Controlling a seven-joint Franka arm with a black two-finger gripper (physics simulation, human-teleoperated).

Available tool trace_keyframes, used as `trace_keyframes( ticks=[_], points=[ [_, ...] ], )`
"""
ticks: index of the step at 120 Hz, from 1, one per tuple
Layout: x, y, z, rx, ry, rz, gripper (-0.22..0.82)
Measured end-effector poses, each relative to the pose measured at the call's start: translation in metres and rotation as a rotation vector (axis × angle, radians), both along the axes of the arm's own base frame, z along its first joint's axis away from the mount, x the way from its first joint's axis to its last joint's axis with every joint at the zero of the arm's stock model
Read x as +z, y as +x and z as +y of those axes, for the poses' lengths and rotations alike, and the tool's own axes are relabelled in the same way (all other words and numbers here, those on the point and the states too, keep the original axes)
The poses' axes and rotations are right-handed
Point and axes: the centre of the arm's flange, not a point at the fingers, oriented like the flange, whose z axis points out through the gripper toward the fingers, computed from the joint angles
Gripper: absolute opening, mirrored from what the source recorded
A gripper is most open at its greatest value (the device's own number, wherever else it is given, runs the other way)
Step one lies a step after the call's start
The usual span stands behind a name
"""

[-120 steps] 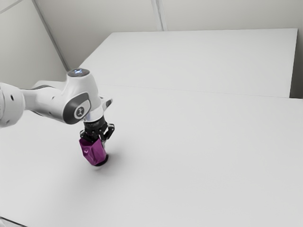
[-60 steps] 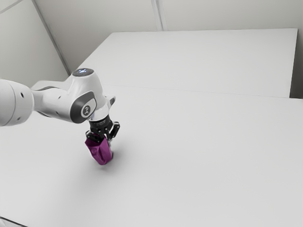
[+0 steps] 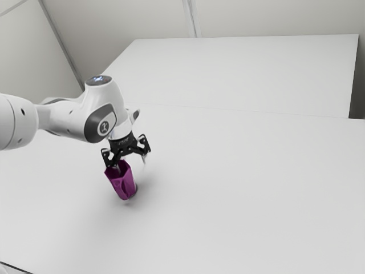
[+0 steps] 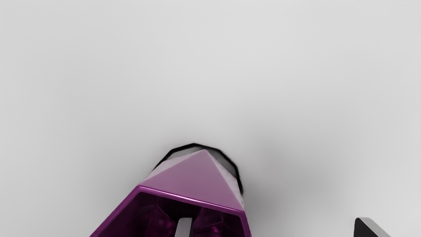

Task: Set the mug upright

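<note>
A broad, smooth, pale grey-white tabletop [image 3: 256, 200] spreads across the foreground of the exterior view, and a thin, faint straight seam [image 3: 228, 109] parts it from a flat, whitish, four-sided surface [image 3: 245, 68] beyond. Behind stands a plain light-grey back wall [image 3: 125, 23], crossed by a narrow, upright grey strip [image 3: 191, 18]. Towards the exterior view's left, a slanting dark-grey line [image 3: 61, 43] borders a pale grey side wall [image 3: 28, 51]. Light falls softly and evenly, and the wrist view shows blurred grey shading on the tabletop.
</note>
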Motion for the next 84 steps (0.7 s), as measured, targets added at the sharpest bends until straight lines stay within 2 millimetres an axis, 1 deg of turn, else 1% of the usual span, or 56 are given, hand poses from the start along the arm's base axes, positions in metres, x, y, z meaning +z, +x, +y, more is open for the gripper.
trace_keyframes(
  ticks=[18, 32, 42, 55, 68, 77, 84],
  points=[
    [0.023, 0.006, -0.001, -0.005, -0.011, -0.024, 0.57],
    [0.048, 0.014, -0.001, -0.016, -0.012, -0.038, 0.58],
    [0.072, 0.022, -0.001, -0.042, -0.011, -0.061, 0.59],
    [0.114, 0.031, 0.000, -0.108, -0.007, -0.095, 0.60],
    [0.151, 0.039, 0.002, -0.203, 0.013, -0.113, 0.60],
    [0.190, 0.044, 0.004, -0.265, 0.025, -0.134, 0.60],
    [0.218, 0.042, 0.004, -0.309, 0.031, -0.141, 0.60]
  ],
)
